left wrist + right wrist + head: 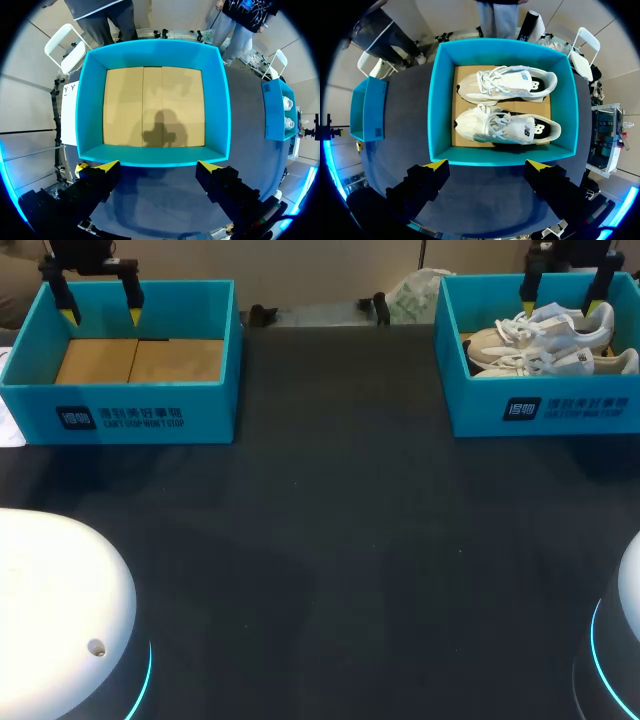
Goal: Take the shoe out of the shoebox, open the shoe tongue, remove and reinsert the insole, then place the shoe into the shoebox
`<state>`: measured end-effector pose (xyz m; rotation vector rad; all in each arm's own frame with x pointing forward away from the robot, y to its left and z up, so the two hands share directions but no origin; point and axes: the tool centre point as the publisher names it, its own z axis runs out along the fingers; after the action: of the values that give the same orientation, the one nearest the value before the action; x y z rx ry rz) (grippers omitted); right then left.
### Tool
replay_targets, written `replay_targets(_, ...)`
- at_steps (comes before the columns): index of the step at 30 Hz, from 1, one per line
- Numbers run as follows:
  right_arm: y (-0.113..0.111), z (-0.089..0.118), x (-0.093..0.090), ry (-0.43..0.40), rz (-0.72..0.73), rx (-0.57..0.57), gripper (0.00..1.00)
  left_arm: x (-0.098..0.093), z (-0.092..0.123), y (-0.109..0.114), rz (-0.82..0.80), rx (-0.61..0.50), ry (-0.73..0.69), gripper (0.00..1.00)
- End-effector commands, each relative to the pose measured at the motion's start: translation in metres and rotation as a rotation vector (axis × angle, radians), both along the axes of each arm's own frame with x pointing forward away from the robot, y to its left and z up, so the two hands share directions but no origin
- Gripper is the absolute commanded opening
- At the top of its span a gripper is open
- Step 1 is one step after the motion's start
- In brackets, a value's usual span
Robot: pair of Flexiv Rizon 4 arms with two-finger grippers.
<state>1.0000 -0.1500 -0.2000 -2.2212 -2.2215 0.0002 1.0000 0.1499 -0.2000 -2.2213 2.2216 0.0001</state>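
Right gripper (487, 164), fingers apart, is held over the 2 o'clock teal shoebox (440, 105); two cream white-laced sneakers (507, 127) are laid inside, side by side. Left gripper (157, 164) is spread too.

Two pale shoes (548, 338) lie in the right shoebox (590, 408), seemingly side by side.

Turquoise walls on left shoebox (120, 390) and right shoebox (545, 390); dark logo patch with white print on each front. Tan cardboard floors inside both. Cream-white uppers, white laces on pair of shoes (507, 127). Dull black table (330, 540). Yellow tips on black fingers: left gripper (101, 315), right gripper (562, 308).
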Motion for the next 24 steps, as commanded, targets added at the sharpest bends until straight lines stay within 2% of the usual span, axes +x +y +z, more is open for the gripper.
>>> replay_targets(1,0.0,0.0,0.0,0.0,0.0,0.0,1.0,0.0,0.0,0.0,0.0,0.0,0.0,1.0)
replay_targets(18,0.0,0.0,0.0,0.0,0.0,0.0,1.0,0.0,0.0,0.0,0.0,0.0,0.0,1.0)
replay_targets(20,-0.014,-0.003,0.002,0.004,-0.015,-0.006,1.0,0.0,0.0,0.0,0.0,0.0,0.0,1.0)
replay_targets(24,-0.045,-0.004,0.006,-0.042,-0.024,-0.029,1.0,0.0,0.0,0.0,0.0,0.0,0.0,1.0)
